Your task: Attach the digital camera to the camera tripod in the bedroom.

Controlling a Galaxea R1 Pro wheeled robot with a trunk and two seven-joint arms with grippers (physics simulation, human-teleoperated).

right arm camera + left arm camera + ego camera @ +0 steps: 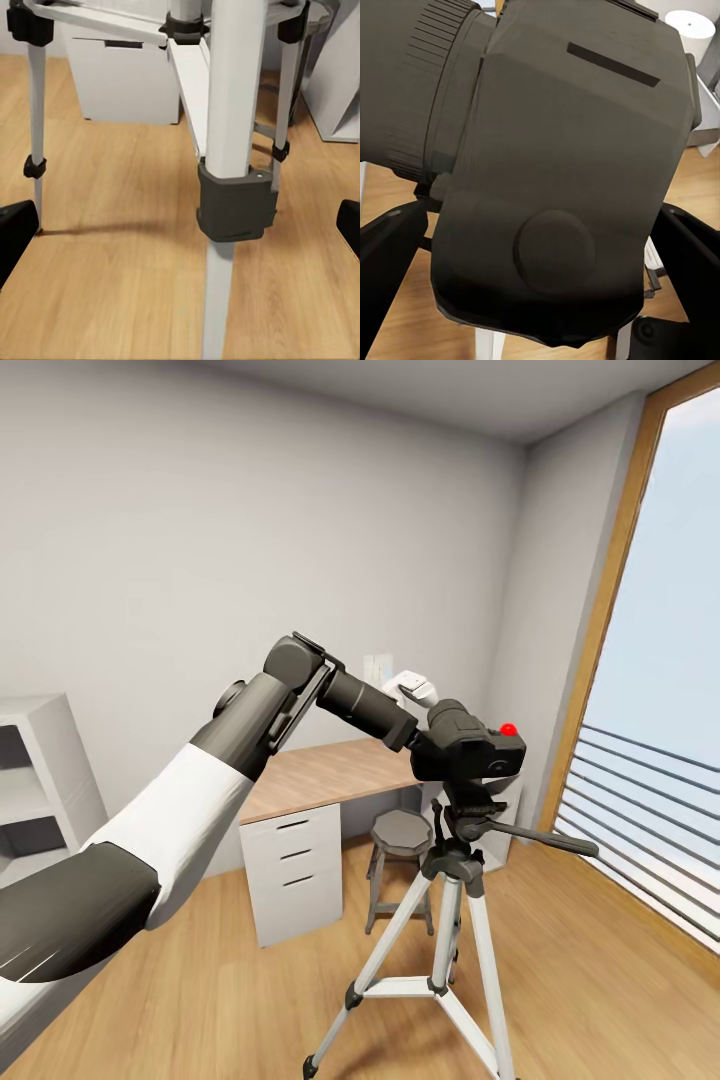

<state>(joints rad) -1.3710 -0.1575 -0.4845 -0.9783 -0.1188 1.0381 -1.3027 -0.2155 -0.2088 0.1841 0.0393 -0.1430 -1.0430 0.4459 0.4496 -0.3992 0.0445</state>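
The digital camera (468,750) is seen on top of the camera tripod (445,920), at its dark head, red button up; whether it is seated cannot be told. The left hand (425,732) is closed on the camera body, which is framed close between its dark fingers (390,240) in the left wrist view. The right hand (180,225) is spread wide, near a silver tripod leg above the wood floor (620,980). A tabletop (320,775) and a grey stool (400,835) stand behind the tripod.
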